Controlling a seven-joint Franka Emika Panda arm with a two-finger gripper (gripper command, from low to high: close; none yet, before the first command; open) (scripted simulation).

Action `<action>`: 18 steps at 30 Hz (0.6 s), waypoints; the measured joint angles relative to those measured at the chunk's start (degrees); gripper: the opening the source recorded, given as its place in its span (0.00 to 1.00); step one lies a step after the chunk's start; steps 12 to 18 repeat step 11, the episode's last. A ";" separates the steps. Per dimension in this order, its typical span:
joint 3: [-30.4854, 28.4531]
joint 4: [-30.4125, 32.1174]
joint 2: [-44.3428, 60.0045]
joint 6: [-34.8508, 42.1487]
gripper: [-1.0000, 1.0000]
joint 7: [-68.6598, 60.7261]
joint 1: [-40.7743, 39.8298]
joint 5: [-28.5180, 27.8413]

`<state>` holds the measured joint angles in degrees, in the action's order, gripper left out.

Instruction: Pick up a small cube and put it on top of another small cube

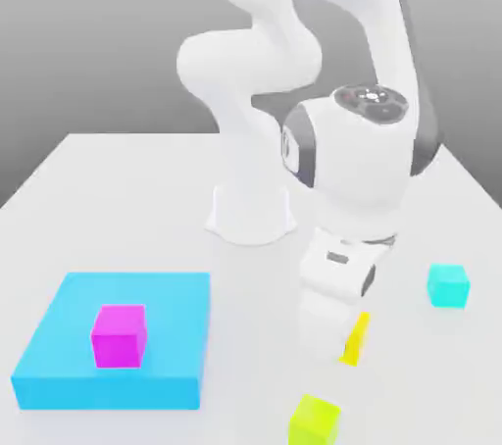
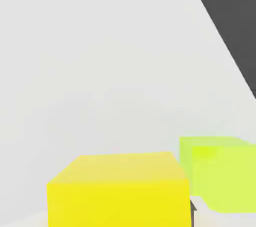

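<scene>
While closed on the yellow cube (image 1: 356, 339), gripper (image 1: 345, 340) beside lime cube (image 1: 314, 420), no writing legible

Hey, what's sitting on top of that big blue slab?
A magenta cube rests on the blue slab, nearer its front. Whatever lies beneath the cube is covered.

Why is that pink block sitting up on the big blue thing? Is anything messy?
Nothing looks spilled or broken. The pink cube sits flat on the blue slab, nearer its front. The yellow cube is at the pincer, beside the lime cube. The cyan cube sits alone.
</scene>
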<state>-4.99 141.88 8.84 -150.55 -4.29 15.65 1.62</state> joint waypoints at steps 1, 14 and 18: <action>-0.36 -1.38 1.06 0.39 0.00 -0.60 -0.49 0.31; 0.38 -3.35 9.74 -6.38 1.00 -2.30 -1.78 2.18; 0.38 -3.35 9.74 -6.38 1.00 -2.30 -1.78 2.18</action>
